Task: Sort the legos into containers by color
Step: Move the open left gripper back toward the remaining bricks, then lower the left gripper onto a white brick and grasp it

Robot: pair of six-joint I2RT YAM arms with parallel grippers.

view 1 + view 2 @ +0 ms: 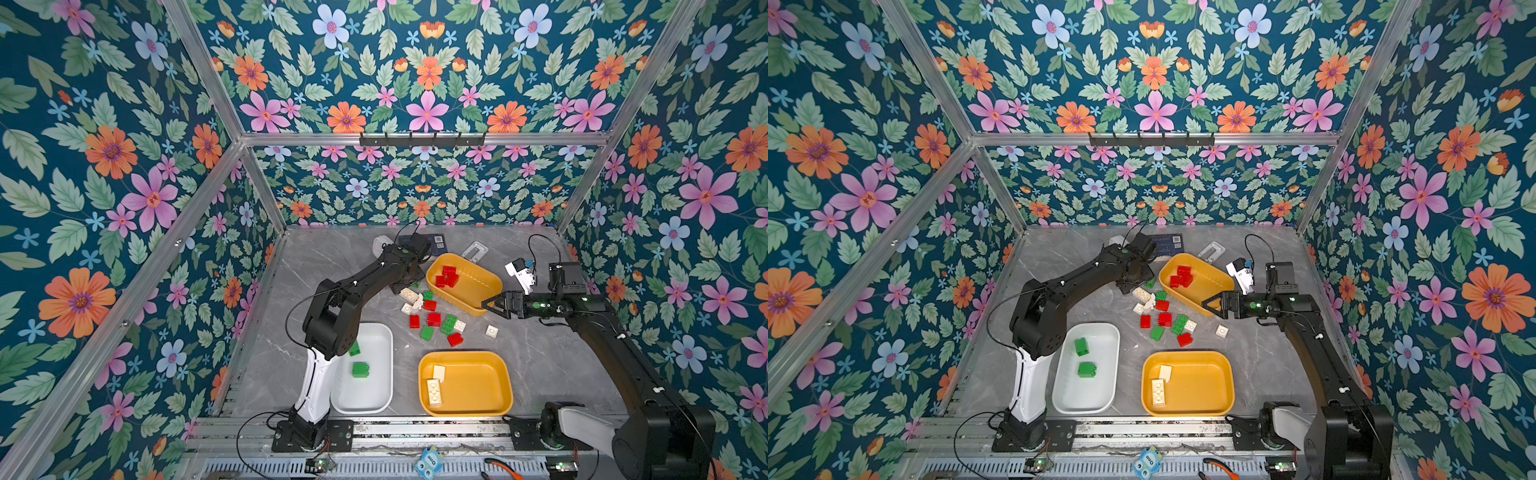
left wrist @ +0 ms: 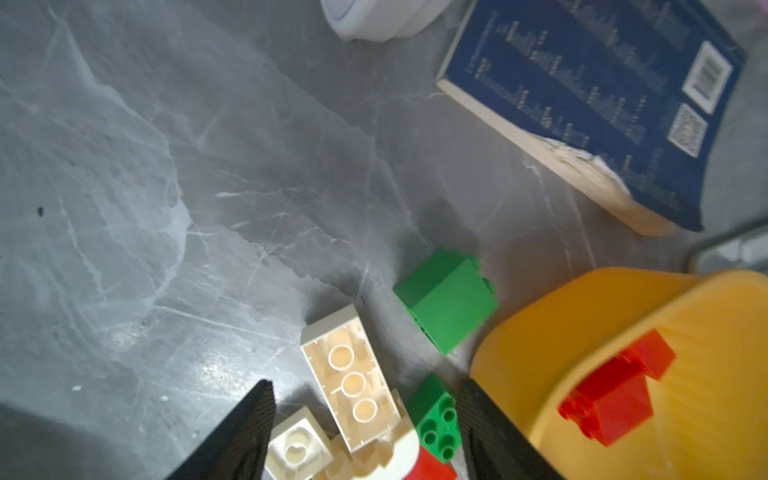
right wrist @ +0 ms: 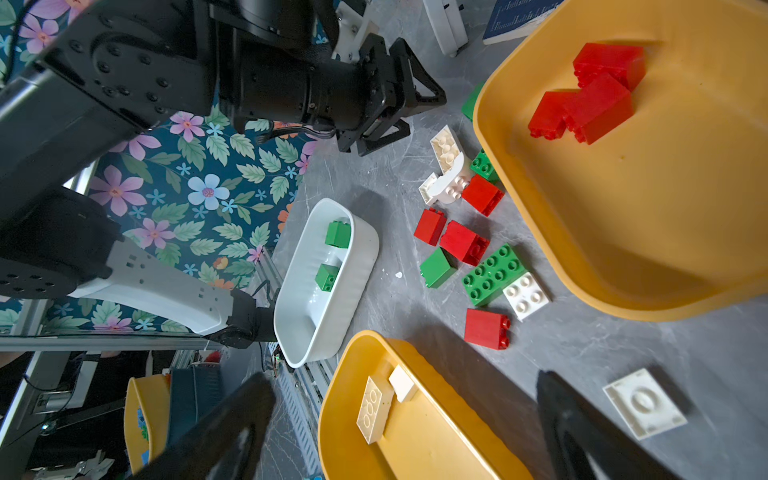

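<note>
Two released grippers: right gripper point(image 3: 403, 380) hovers at three o'clock, left gripper point(image 2: 365, 384) straddles a cream brick point(image 2: 353, 382) at eleven o'clock of the pile point(image 1: 434, 320). Next, we judge: clench, carry it to the six o'clock tub point(image 1: 478, 386).

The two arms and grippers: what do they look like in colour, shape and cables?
The left arm and right arm are black, each with a white shell near the base, a small green light and thin black cables. The left gripper and right gripper have black triangular fingers.
</note>
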